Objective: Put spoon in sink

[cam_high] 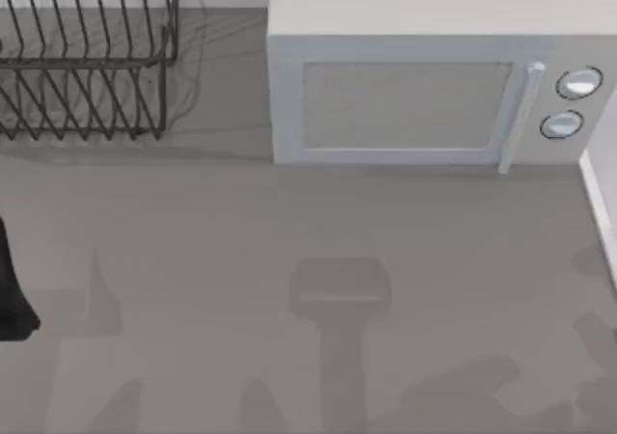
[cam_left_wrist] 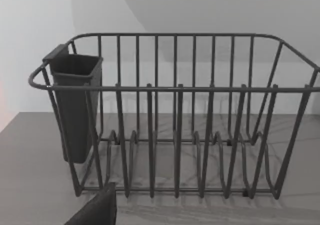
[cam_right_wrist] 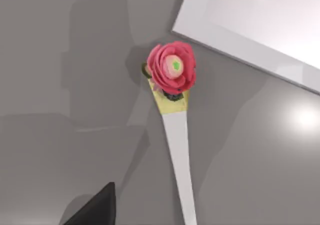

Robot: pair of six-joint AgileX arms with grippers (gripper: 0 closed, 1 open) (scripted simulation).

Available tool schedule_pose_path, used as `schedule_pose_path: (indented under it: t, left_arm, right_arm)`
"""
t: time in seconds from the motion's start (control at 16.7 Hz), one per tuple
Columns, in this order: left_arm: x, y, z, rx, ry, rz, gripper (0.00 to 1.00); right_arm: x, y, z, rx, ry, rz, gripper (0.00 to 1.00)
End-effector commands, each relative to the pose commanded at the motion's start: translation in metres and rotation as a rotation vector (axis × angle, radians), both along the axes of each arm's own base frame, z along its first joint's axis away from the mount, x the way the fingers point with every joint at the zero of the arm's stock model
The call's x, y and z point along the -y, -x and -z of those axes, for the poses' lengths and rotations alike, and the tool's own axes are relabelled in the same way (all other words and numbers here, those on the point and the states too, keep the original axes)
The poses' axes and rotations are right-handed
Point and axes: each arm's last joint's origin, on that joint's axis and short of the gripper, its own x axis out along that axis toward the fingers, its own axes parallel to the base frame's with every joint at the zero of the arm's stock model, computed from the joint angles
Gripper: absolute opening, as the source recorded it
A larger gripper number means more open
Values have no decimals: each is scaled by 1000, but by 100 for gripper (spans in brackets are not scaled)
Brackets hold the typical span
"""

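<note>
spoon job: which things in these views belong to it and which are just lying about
Belongs to the job:
- spoon with a red rose on its handle end, lying on the counter
- sink rim, the white edge beside the rose

Just lying about:
- microwave at the back of the counter
- wire dish rack at the back left
- dark utensil cup hung on the rack's end

Microwave — wire dish rack

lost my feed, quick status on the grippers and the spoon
Left gripper facing the dish rack, fingers unreadable. Right gripper over the spoon, which lies flat on the counter beside a white edge, rose-topped end nearest it. A red rose on the spoon.
</note>
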Motion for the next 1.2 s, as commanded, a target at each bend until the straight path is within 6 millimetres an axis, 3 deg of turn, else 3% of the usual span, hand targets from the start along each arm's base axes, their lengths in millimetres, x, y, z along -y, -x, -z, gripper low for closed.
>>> schedule_pose_path:
  t: [0.24, 0.42, 0.9, 1.2]
  left_arm:
    - [0, 0, 0, 0, 0, 0, 100]
    - [0, 0, 0, 0, 0, 0, 100]
    - [0, 0, 0, 0, 0, 0, 100]
    - [0, 0, 0, 0, 0, 0, 100]
  right_arm:
    - [2, -24, 4, -269, 9, -75, 100]
    - [3, -36, 4, -372, 8, -115, 100]
    - [3, -38, 5, -385, 5, -115, 100]
    - [4, -43, 41, -386, 4, -112, 100]
